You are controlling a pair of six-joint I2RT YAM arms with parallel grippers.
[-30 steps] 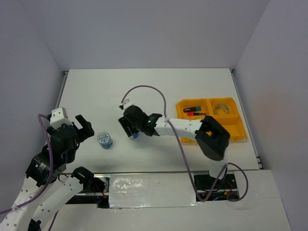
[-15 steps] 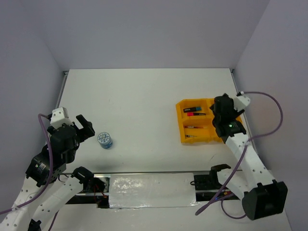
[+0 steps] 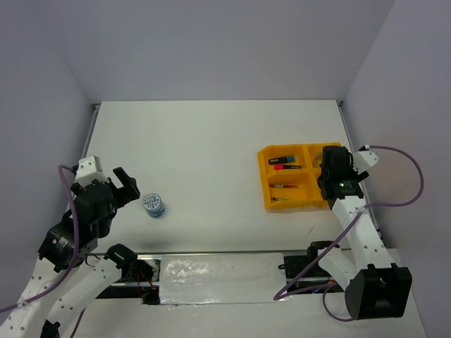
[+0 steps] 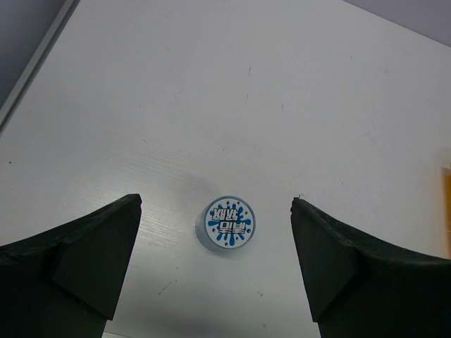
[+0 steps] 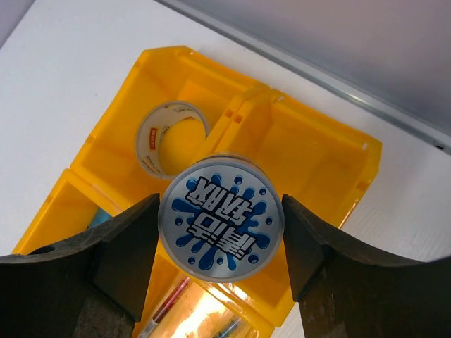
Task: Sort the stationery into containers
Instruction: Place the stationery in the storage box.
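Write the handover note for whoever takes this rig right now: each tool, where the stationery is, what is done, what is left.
Left tool: open, empty, aimed at the table tub, not touching it.
Right tool: shut on the held tub, above the tray.
In the tray: highlighters far left compartment, pens near left, tape ring far right.
Done: highlighters, pens and tape ring sorted.
Left: release the held tub into the tray, then bring the table tub from the table on the left arm's side and drop it in.
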